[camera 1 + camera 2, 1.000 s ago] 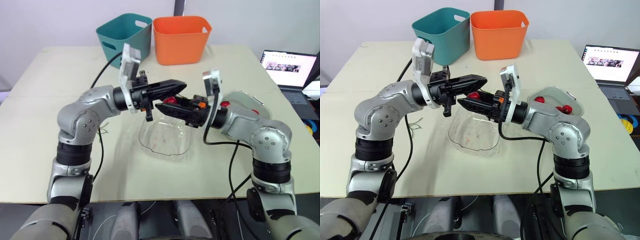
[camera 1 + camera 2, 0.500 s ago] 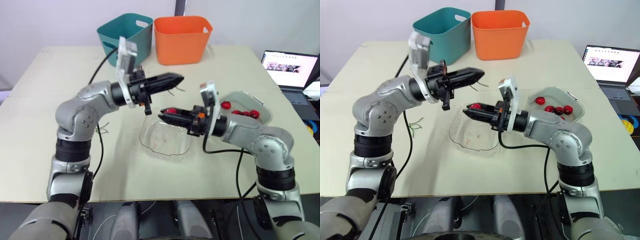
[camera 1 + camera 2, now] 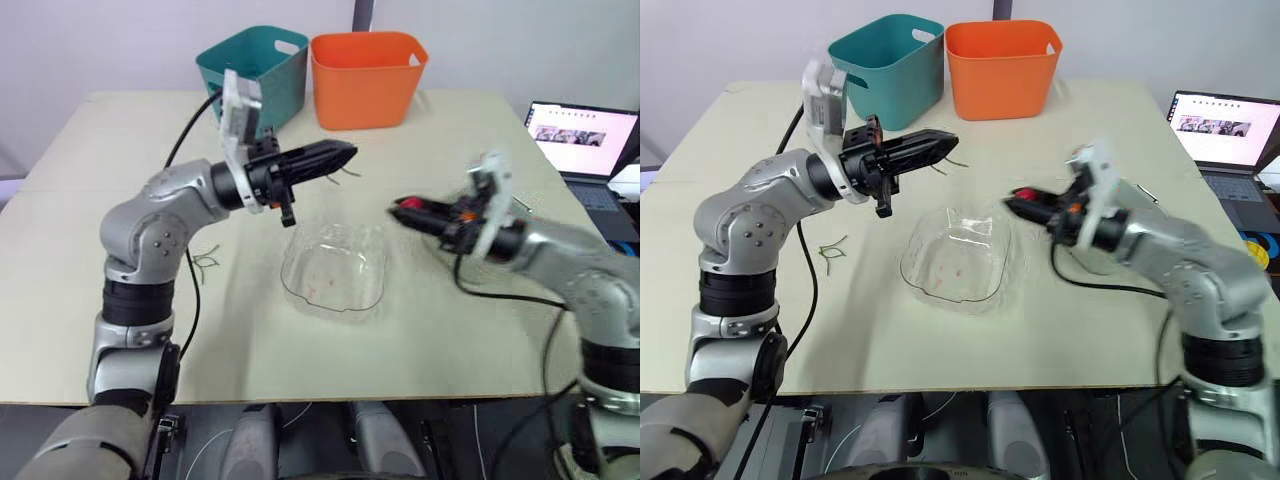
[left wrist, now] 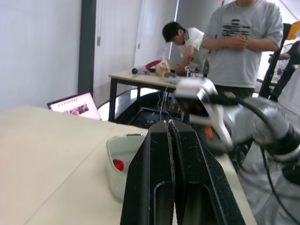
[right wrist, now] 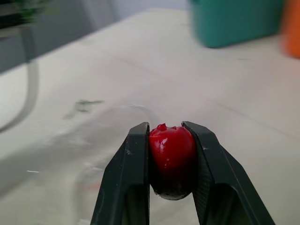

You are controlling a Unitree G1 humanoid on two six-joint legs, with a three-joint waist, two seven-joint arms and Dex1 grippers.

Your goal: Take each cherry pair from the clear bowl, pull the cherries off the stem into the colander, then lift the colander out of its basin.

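Cherry (image 5: 172,154) clamped between right gripper (image 5: 165,127) fingers, left gripper (image 4: 168,124) pinched closed on stem (image 3: 953,162)

In the head views the right arm (image 3: 560,255) is smeared with blur and hides most of the colander (image 4: 117,150); the laptop (image 3: 585,130) is cut by the frame edge.

Right gripper (image 3: 402,208), fingers clamped on a cherry (image 5: 172,154), has left its position above the clear bowl (image 3: 335,270) and now sits nearer the right edge of the tabletop. Left gripper (image 3: 346,152), closed on the stem (image 3: 952,162), has drawn slightly toward the far edge. The two, formerly tip to tip, are now well apart.
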